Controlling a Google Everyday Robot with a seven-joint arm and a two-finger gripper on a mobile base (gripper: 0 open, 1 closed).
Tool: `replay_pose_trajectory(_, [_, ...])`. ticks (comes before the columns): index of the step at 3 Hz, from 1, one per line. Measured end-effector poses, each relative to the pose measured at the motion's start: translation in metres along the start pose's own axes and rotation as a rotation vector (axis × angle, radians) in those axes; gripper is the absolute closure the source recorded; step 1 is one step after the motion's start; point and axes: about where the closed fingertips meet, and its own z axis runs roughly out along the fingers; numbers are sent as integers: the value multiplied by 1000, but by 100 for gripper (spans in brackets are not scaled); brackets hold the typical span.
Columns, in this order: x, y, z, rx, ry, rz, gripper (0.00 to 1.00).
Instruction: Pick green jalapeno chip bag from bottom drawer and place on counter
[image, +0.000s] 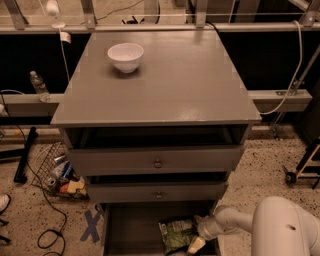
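A test lab: loose cables (64, 220) and a cluttered wire basket (56, 171) litter speckled flooring (22, 220) left of the gripper (196, 244), which sits in the bottom drawer (131, 231).

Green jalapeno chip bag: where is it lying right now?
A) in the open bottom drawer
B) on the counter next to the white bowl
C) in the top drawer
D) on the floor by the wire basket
A: the green jalapeno chip bag lies on the floor of the pulled-out bottom drawer, with the hand low at its right edge; the counter carries the white bowl, not the bag.
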Motion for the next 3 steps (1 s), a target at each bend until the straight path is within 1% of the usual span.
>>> replay_pose_trajectory(1, [-2,1,6,-9,2,-9,18])
replay_pose_trajectory(2, [0,2,15,-30,-4,0,49])
replay_pose_trajectory(3, [-1,3,13,-30,-4,0,73])
